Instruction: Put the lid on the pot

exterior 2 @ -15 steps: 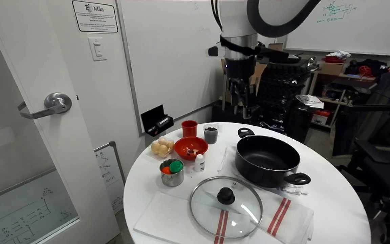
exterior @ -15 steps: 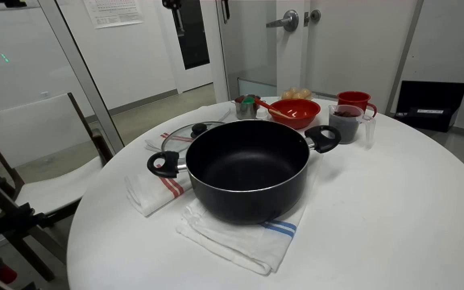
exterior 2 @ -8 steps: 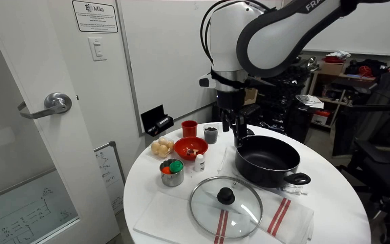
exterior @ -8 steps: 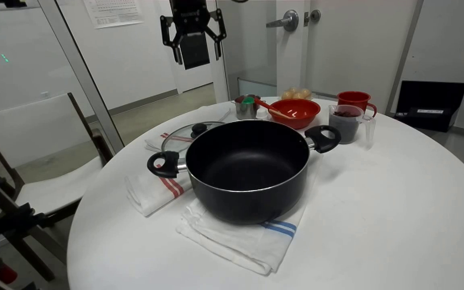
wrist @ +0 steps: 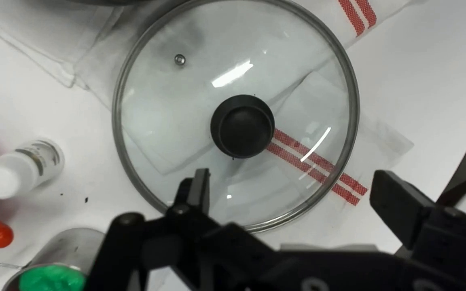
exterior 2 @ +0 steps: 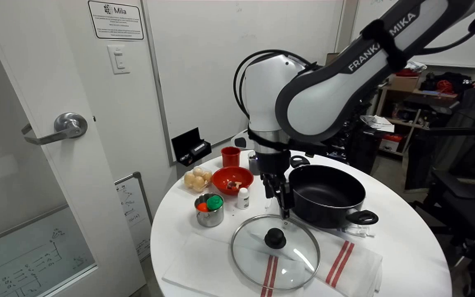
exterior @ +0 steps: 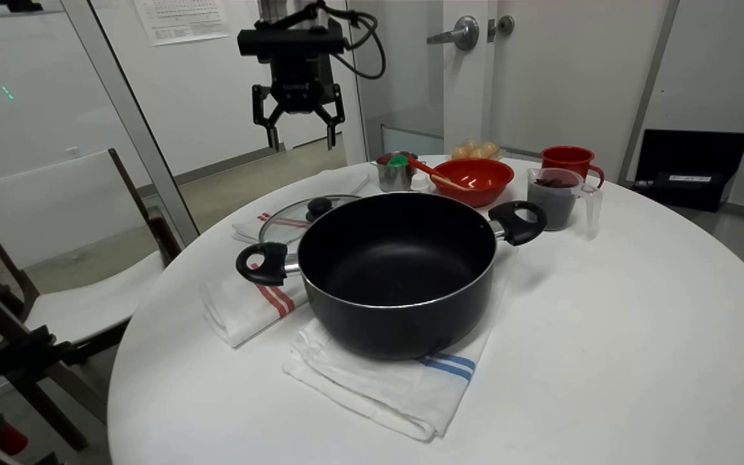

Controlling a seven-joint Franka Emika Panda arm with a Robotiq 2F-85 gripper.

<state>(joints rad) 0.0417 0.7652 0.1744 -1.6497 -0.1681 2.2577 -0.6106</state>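
Observation:
The clear glass lid with a black knob (wrist: 242, 126) lies knob up on a folded red-striped towel, beside the pot. The lid shows in both exterior views (exterior: 319, 206) (exterior 2: 275, 238), partly hidden behind the pot in one of them. The wide black pot (exterior: 398, 332) stands uncovered and empty on a blue-striped towel; it also shows in an exterior view (exterior 2: 324, 212), and only its dark edge shows at the top of the wrist view. My gripper (wrist: 291, 173) is open and empty, above the lid, with the knob off to one side of the jaws. It hangs clear of the lid (exterior: 302, 146).
A steel cup (exterior 2: 209, 216) with green and orange things, a white bottle (exterior 2: 243, 199), a red bowl (exterior 2: 232, 179), eggs (exterior 2: 198, 179) and a red mug (exterior 2: 231, 156) stand near the lid on the white round table. A measuring cup (exterior: 556, 200) stands behind the pot.
My gripper has come down from high above the table and moved a little sideways to over the lid. It stays open. The lid and pot have not moved.

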